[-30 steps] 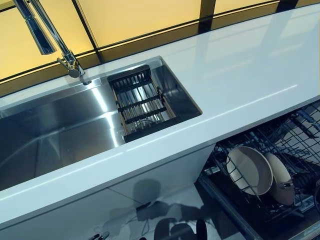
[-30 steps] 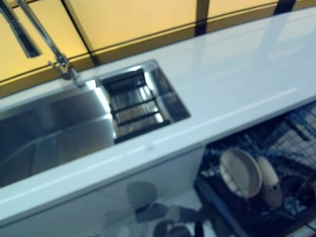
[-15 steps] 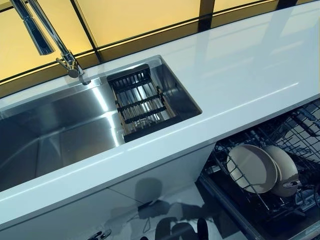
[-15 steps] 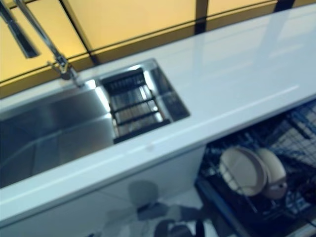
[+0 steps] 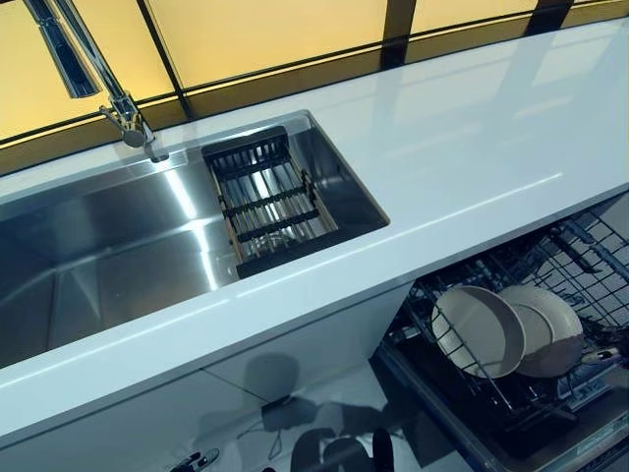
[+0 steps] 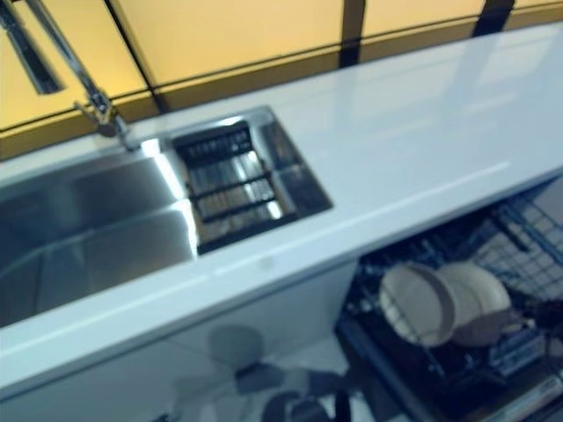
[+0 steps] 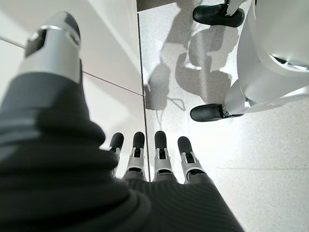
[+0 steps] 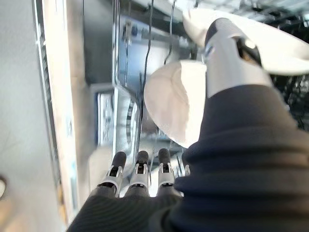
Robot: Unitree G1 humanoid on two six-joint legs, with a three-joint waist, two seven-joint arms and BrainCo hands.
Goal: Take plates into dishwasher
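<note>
Two cream plates stand in the lower rack (image 5: 580, 258) of the open dishwasher, below the counter's right end. The front plate (image 5: 479, 331) is upright and the rear plate (image 5: 552, 324) leans back behind it. In the right wrist view my right hand (image 8: 140, 175) is open, fingers straight, right beside one plate (image 8: 173, 107), with its thumb across the rim of the other plate (image 8: 275, 44). My left hand (image 7: 159, 157) hangs open by the white cabinet front, holding nothing.
A white counter (image 5: 472, 138) runs across the view with a steel sink (image 5: 98, 246) at its left. A dark drainer basket (image 5: 265, 197) sits in the sink's right end and a tall faucet (image 5: 108, 88) stands behind it. Below are white cabinet fronts and pale floor.
The rear plate has tipped from near upright to leaning back to the right in the rack, and the hand that was on it has drawn off. The camera has shifted slightly.
</note>
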